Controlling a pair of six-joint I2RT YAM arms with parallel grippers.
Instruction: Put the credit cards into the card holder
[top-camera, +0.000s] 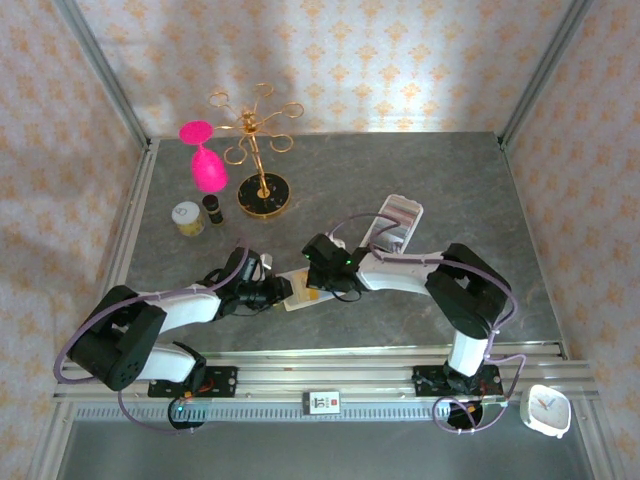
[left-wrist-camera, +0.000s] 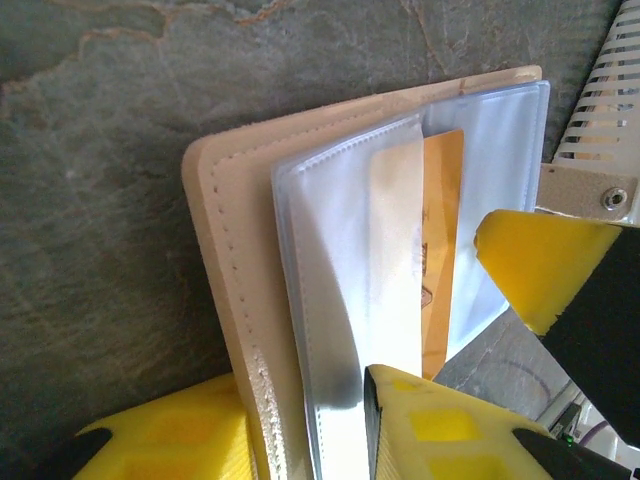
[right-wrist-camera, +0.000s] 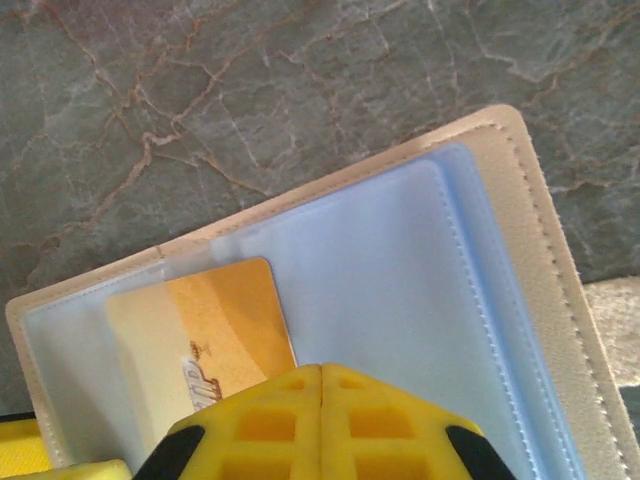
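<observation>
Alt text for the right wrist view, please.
Shut right gripper over an open cream card holder on the grey table. An orange card lies among its clear sleeves, its lower end hidden by the gripper.

Pink glass (top-camera: 206, 165), gold rack (top-camera: 262, 160), jar (top-camera: 187, 216) and dark bottle (top-camera: 213, 207) cluster on the table's (top-camera: 420, 170) far left.

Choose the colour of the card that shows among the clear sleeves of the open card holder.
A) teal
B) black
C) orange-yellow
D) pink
C: the card seen at the clear sleeves of the cream card holder is orange-yellow in the right wrist view, and the left wrist view shows the same colour.
</observation>
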